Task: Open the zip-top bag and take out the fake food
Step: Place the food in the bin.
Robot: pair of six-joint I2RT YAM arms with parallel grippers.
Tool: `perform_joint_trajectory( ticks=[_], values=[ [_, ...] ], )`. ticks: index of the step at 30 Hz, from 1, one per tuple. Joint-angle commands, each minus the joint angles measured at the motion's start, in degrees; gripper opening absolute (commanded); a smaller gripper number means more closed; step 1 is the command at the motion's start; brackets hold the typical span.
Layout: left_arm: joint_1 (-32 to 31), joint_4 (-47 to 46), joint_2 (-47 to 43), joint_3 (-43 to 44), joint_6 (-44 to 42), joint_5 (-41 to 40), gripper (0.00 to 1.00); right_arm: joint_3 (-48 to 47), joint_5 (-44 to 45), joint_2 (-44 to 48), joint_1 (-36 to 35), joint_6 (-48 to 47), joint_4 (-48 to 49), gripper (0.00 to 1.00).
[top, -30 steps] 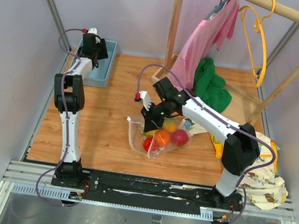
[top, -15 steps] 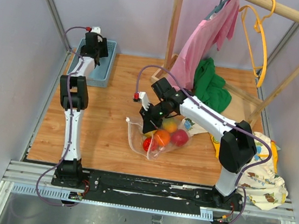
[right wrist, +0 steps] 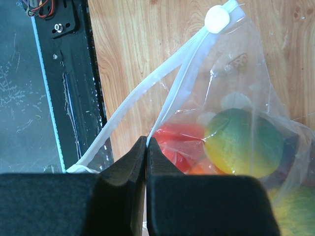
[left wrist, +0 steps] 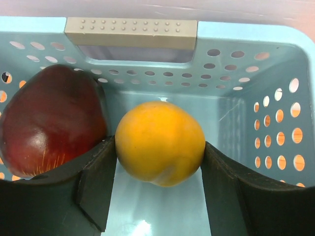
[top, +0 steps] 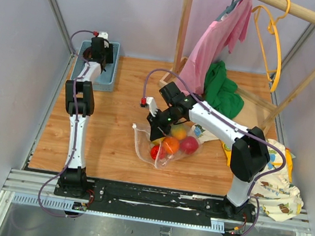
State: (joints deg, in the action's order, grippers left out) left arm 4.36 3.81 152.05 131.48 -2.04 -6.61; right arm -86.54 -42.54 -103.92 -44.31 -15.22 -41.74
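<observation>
The clear zip-top bag (top: 144, 144) lies mid-table with red (top: 158, 151), orange (top: 171, 145) and yellow-green (top: 179, 132) fake food inside. My right gripper (top: 157, 130) is shut on one lip of the bag's white zip strip (right wrist: 182, 78); the mouth is parted, with the slider (right wrist: 217, 18) at its far end. In the right wrist view the gripper (right wrist: 146, 142) pinches the strip, with red (right wrist: 179, 142) and yellow-green (right wrist: 243, 142) fruit behind the plastic. My left gripper (top: 99, 50) is down in the blue basket (top: 109, 76), shut on an orange fruit (left wrist: 160, 142) beside a dark red fruit (left wrist: 49, 128).
A wooden rack (top: 182, 35) at the back right carries a pink garment (top: 219, 39) and a yellow hanger (top: 275, 46). A green cloth (top: 224, 91) lies under it. A yellow-and-white cartoon cloth (top: 277, 193) hangs off the table's right edge. The basket's perforated walls (left wrist: 266, 123) close round my left gripper.
My left gripper has moved down into the blue basket. My right gripper has shifted slightly left, still holding the bag's strip.
</observation>
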Motion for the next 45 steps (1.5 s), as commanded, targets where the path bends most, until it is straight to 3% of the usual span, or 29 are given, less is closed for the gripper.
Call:
perform_joint_trajectory(
  ticks=[1, 23, 34, 45],
  values=[
    [0.21, -0.26, 1.48, 2.11, -3.42, -3.38, 0.05, -1.5, -2.01, -1.35, 0.68, 0.3, -0.65, 0.01],
    [-0.14, -0.58, 2.36, 2.03, -6.3, -10.0, 0.44, -1.35, -2.1, -1.64, 0.68, 0.24, -0.64, 0.01],
    [-0.32, -1.13, 1.83, 1.94, -5.98, -11.04, 0.69, -1.09, -2.19, -1.46, 0.66, 0.15, -0.64, 0.01],
    [-0.32, -1.4, 1.03, 1.76, -5.06, -11.75, 0.84, -0.84, -2.39, -1.11, 0.68, 0.06, -0.58, 0.01]
  ],
)
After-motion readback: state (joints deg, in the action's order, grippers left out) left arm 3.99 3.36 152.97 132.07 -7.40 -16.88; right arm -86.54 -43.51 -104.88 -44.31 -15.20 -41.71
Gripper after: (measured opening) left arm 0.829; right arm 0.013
